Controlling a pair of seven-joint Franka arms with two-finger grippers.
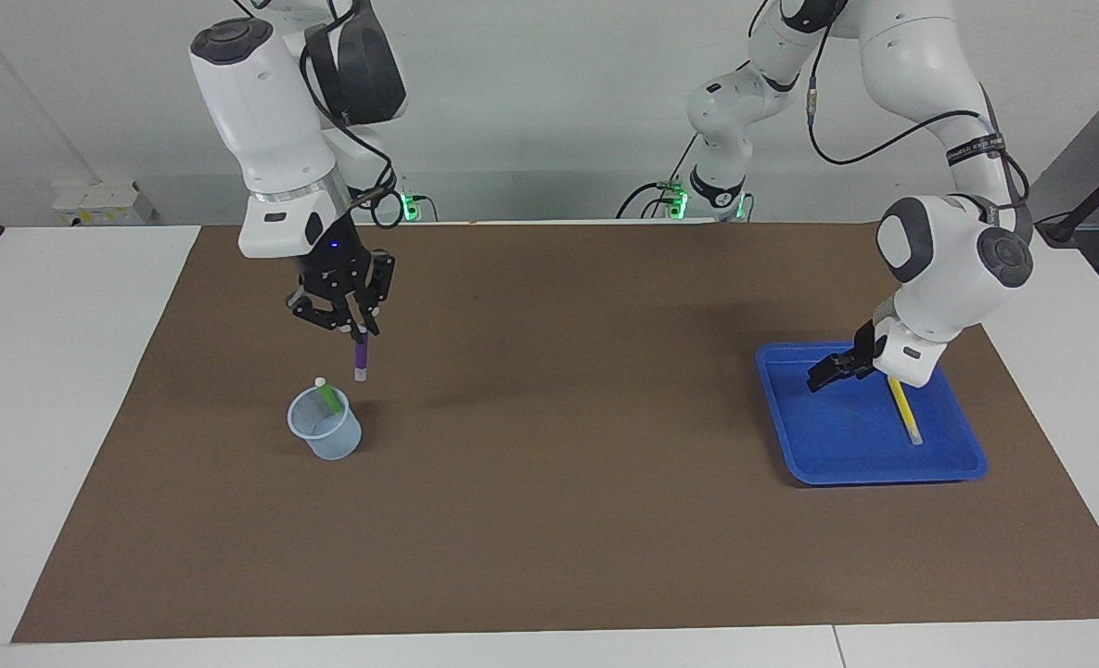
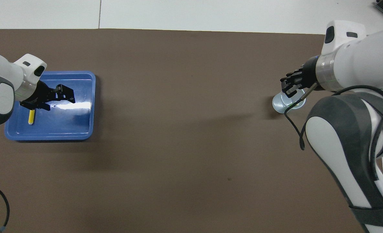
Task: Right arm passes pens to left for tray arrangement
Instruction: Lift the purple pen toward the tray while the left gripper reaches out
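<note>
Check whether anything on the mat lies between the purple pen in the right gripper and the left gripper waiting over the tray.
Nothing visible does. The right gripper holds the purple pen upright above the cup; the bare mat runs to the tray, where the open left gripper waits.

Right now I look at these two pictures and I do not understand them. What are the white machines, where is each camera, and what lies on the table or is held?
They are two robot arms with two-finger grippers. One camera faces them across the table; the other looks down from above their own end, so sides appear swapped.

On the brown mat stand a blue tray and a clear cup. A yellow pen lies in the tray; a green pen leans in the cup.

The right gripper, shut on the purple pen, holds it hanging in the air beside the cup. The left gripper is open, holds nothing and hovers low over the tray.
</note>
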